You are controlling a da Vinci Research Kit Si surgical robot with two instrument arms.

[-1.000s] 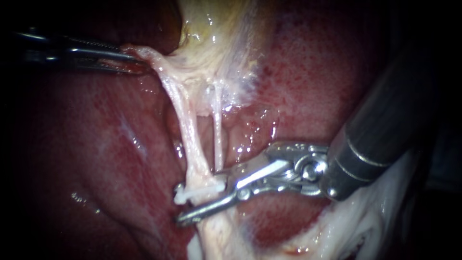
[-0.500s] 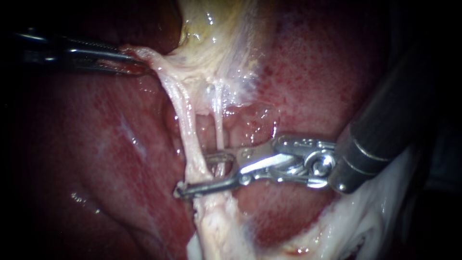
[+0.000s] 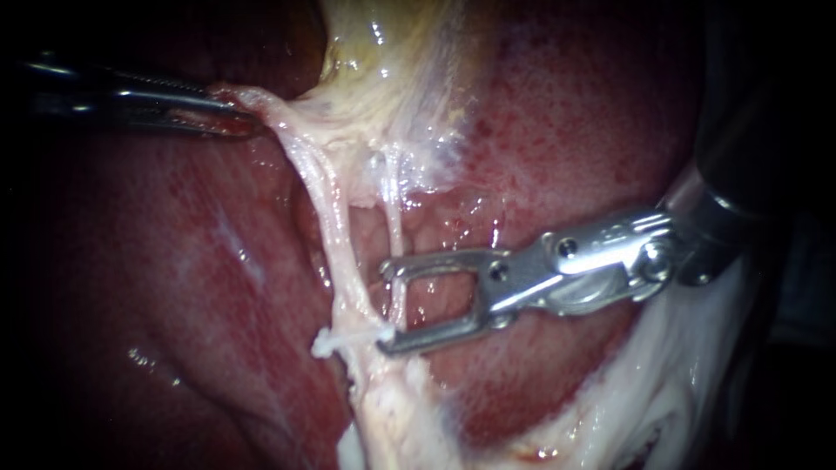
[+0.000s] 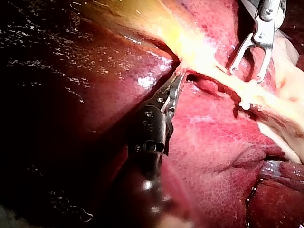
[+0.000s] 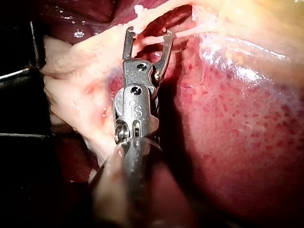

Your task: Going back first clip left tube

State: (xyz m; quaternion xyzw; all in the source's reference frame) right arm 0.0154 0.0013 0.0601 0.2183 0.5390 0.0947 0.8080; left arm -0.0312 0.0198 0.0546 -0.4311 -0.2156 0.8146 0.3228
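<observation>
In the upper left of the endoscope view the left instrument (image 3: 228,111) comes in. Its jaws are clenched on a flap of pale tissue (image 3: 261,100) under the gallbladder (image 3: 392,52). The dark red liver (image 3: 174,261) fills the frame below it.

From that flap the left tube (image 3: 335,226) runs down toward the lower middle. The clip (image 3: 348,335) sits across this tube, low in the frame, white and thin. Its long axis is almost horizontal. The left end, with a small knob, points to the lower left, and the right end points at the right instrument (image 3: 387,306).

The clip is outside the jaws, just left of the lower jaw's tip; whether they touch I cannot tell. These jaws are released, with a wide gap, and hold nothing. The thin right tube (image 3: 396,235) passes the gap near the tips. The shaft leaves at the right edge.

The left wrist view shows the left instrument (image 4: 176,80) biting the pale tissue from the side, and the clip (image 4: 244,104) lying clear beyond the right instrument (image 4: 246,75). In the right wrist view the right instrument (image 5: 148,35) spreads like a fork. There the clip (image 5: 138,8) shows only as a white knob just ahead of one jaw.
</observation>
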